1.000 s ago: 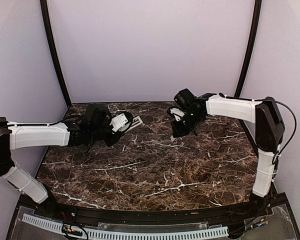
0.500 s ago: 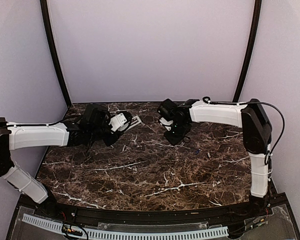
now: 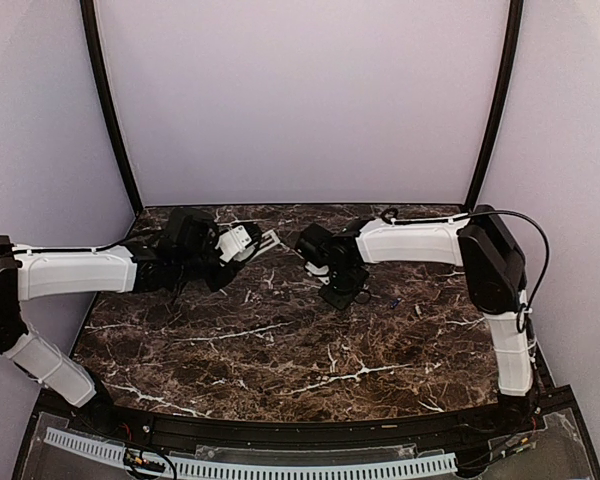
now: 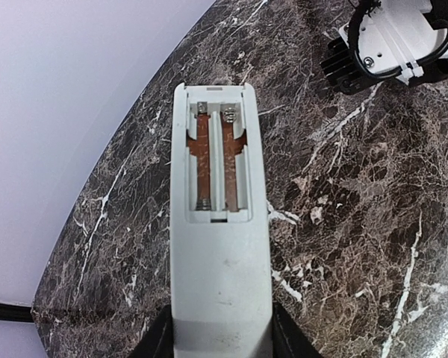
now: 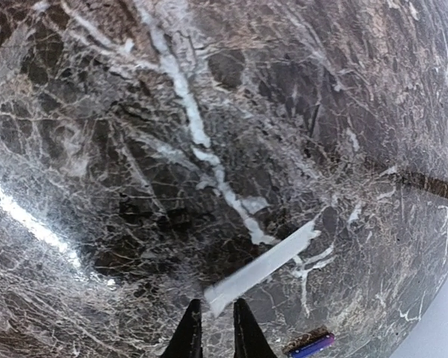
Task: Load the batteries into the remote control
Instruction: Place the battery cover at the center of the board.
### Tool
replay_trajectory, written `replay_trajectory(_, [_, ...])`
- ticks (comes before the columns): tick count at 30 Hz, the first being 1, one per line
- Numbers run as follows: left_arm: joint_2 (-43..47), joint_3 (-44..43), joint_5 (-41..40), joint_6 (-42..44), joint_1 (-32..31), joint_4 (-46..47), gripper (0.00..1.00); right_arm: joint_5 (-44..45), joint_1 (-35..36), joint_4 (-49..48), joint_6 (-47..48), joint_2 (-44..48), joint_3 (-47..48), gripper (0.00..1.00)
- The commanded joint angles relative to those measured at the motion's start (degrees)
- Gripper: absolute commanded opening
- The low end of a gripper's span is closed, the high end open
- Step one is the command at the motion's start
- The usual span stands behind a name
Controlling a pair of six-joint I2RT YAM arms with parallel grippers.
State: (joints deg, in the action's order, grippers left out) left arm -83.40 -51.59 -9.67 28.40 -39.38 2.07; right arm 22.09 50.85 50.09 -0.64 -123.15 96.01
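Note:
My left gripper (image 3: pixel 238 245) is shut on the white remote control (image 3: pixel 261 242) and holds it above the back left of the table. In the left wrist view the remote (image 4: pixel 219 268) lies back side up between my fingers (image 4: pixel 158 341). Its open battery compartment (image 4: pixel 216 165) shows bare copper contacts and springs and holds no batteries. My right gripper (image 3: pixel 338 291) is low over the table's middle back. In the right wrist view it (image 5: pixel 216 322) is opening at the end of a thin white cover piece (image 5: pixel 263 267). A purple battery (image 5: pixel 311 344) lies on the table to the right of it.
The dark marble table (image 3: pixel 300 350) has curved black posts and lilac walls behind it. My right arm's wrist (image 4: pixel 392 37) shows at the top right of the left wrist view, close to the remote's far end. A small dark item (image 3: pixel 393 300) lies right of my right gripper.
My right arm has swung left and lowered toward the table's middle, closer to the remote. My left gripper with the remote has barely moved.

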Motion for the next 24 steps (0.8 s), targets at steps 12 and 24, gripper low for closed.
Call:
replay_trajectory(12, [3.18,0.79,0.67,0.6,0.53,0.76,0.0,-6.62,1.19,-0.4,-1.04,2.94,1.02,0.23])
replay_trajectory(24, [3.81,-0.09,27.9,0.1,-0.69,-11.57,0.0,-36.65,-12.13,-15.85,-17.19,19.48,-11.38,0.39])
